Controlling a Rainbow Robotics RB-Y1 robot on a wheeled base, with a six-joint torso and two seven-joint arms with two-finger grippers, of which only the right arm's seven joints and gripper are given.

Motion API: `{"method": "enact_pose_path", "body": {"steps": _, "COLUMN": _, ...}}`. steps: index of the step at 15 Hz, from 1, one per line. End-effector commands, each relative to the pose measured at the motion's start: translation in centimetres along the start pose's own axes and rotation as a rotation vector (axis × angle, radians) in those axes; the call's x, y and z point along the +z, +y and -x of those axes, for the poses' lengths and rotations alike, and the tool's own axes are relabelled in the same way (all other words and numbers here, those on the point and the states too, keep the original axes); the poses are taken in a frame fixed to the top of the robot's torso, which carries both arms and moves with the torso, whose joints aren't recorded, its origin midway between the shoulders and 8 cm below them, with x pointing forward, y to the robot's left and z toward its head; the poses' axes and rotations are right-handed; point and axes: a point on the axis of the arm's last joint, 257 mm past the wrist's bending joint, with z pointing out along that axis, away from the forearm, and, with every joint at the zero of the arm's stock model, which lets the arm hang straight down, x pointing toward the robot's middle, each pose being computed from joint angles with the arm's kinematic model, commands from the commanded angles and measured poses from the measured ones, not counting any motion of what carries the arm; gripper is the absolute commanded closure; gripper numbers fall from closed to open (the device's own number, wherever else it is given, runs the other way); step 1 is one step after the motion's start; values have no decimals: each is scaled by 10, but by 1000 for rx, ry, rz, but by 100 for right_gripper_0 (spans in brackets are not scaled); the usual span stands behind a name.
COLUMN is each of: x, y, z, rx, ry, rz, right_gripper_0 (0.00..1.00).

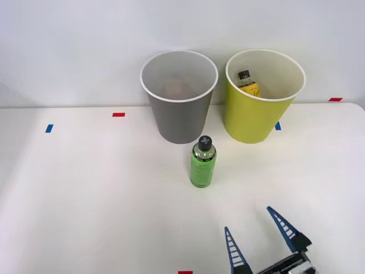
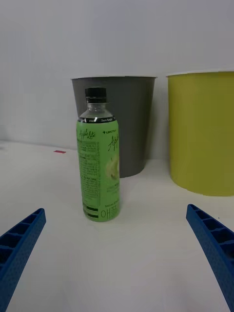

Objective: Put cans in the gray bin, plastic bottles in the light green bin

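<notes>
A bright green plastic bottle (image 1: 203, 162) (image 2: 99, 161) with a black cap stands upright on the white table, just in front of the gray bin (image 1: 179, 111) (image 2: 129, 122). To the right of the gray bin stands the light green bin (image 1: 255, 117) (image 2: 202, 131). A second bottle (image 1: 248, 83) with a yellow label and black cap leans inside the light green bin. A pale brownish object (image 1: 173, 87) lies deep in the gray bin; I cannot tell what it is. My right gripper (image 1: 248, 220) (image 2: 117, 234) is open, low over the table, some way in front of the green bottle, holding nothing.
The white table (image 1: 85, 194) stretches wide to the left. Small red (image 1: 118, 115) and blue (image 1: 49, 128) tape marks dot it, with another red mark (image 1: 185, 272) at the front edge. A white wall rises right behind the bins.
</notes>
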Motion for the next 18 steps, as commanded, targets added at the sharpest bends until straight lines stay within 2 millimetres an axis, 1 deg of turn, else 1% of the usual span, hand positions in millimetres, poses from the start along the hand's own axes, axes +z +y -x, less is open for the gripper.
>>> {"method": "enact_pose_path", "body": {"steps": 1, "x": 23, "y": 6, "z": 3, "rx": 22, "ry": -15, "rz": 18, "right_gripper_0": 0}}
{"method": "enact_pose_path", "body": {"steps": 7, "x": 77, "y": 14, "z": 5, "rx": 45, "ry": -27, "rz": 34, "right_gripper_0": 0}}
{"method": "enact_pose_path", "body": {"steps": 10, "x": 103, "y": 13, "z": -5, "rx": 41, "ry": -42, "rz": 32, "right_gripper_0": 0}}
{"method": "enact_pose_path", "body": {"steps": 13, "x": 126, "y": 17, "z": -4, "rx": 46, "ry": -64, "rz": 34, "right_gripper_0": 0}}
{"method": "enact_pose_path", "body": {"steps": 16, "x": 148, "y": 21, "z": -12, "rx": 44, "ry": -64, "rz": 37, "right_gripper_0": 0}}
{"method": "enact_pose_path", "body": {"steps": 18, "x": 156, "y": 24, "z": -10, "rx": 46, "ry": -75, "rz": 38, "right_gripper_0": 0}}
